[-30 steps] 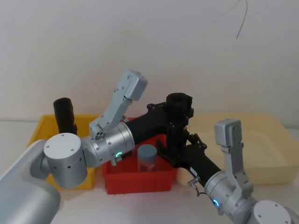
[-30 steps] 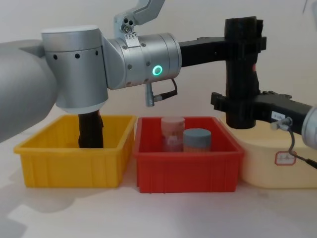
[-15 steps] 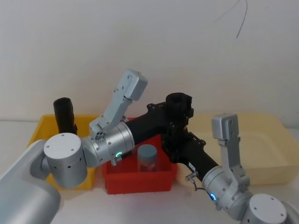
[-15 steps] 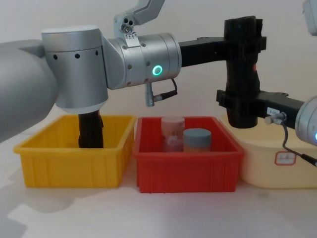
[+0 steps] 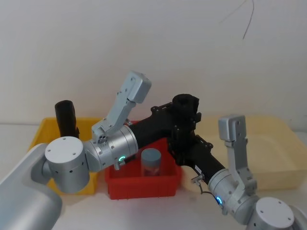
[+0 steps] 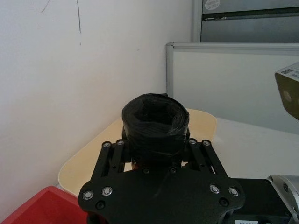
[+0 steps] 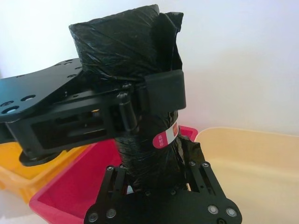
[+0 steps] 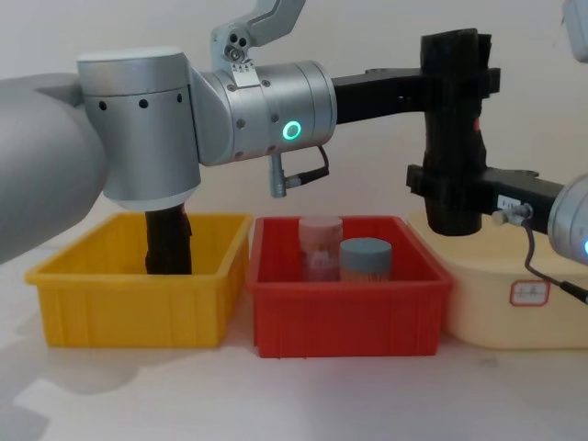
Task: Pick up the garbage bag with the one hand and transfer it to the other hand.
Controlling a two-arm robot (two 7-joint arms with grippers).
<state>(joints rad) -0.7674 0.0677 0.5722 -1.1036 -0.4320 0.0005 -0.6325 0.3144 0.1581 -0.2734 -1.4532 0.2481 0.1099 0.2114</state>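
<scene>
The garbage bag (image 8: 453,138), a tall black roll with a small red mark (image 7: 166,136), hangs upright in the air above the gap between the red bin and the cream bin. My left gripper (image 8: 457,87), on the arm with the green ring light, is opening around its upper part, with the roll's top (image 6: 155,116) standing out above the fingers. My right gripper (image 8: 450,193) reaches in from the right and closes around the roll's lower part, its fingers (image 7: 196,172) pressed against both sides. In the head view the left gripper (image 5: 184,117) sits just above the right gripper (image 5: 180,148).
A second black roll (image 8: 168,241) stands in the yellow bin (image 8: 129,303) at the left. The red bin (image 8: 344,312) in the middle holds a pink-lidded jar (image 8: 320,243) and a blue-lidded jar (image 8: 366,257). The cream bin (image 8: 514,303) sits below the right arm.
My right gripper has slid in towards the roll and settled around its lower part. The roll has shifted slightly to the right.
</scene>
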